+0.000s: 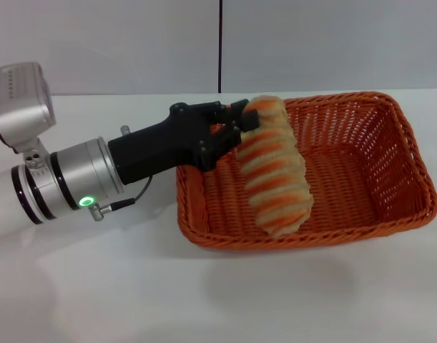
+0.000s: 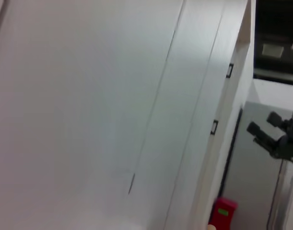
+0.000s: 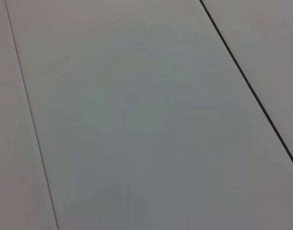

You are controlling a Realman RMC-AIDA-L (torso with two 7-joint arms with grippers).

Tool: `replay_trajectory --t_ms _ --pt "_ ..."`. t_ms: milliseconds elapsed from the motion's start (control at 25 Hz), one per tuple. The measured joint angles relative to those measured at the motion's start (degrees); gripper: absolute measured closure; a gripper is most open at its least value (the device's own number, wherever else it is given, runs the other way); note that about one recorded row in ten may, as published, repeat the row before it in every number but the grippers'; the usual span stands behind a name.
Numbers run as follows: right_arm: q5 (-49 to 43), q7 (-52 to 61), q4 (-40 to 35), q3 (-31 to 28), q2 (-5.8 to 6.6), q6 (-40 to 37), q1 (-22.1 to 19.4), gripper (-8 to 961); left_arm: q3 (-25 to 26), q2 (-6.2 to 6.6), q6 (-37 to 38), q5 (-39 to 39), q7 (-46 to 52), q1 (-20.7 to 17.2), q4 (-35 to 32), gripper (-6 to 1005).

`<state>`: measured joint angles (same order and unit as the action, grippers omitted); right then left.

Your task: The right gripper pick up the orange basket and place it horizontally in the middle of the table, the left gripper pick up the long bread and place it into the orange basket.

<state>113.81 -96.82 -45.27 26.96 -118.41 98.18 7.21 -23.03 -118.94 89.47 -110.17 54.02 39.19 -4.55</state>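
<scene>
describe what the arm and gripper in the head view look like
The left gripper is a black, angular two-fingered claw on a black housing. Behind it sits a silver cylindrical joint with black rings, a lit green dot and a thin black cable, then a white arm segment.

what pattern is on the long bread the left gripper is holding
The long bread is banded in orange and cream stripes, clearest in the head view.

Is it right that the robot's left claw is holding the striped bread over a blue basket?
Not quite: the basket is orange, not blue, as the head view shows. The rest holds: the left claw grips the striped bread at one end, and the bread hangs tilted over the basket.
</scene>
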Motion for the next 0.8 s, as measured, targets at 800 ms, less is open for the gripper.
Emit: replay_trajectory --t_ms 800 --pt "0.0 -0.1 0.1 0.1 0.12 -0.4 0.6 303 3.9 0.75 1.8 0.7 -5.6 -4.1 -1.8 495"
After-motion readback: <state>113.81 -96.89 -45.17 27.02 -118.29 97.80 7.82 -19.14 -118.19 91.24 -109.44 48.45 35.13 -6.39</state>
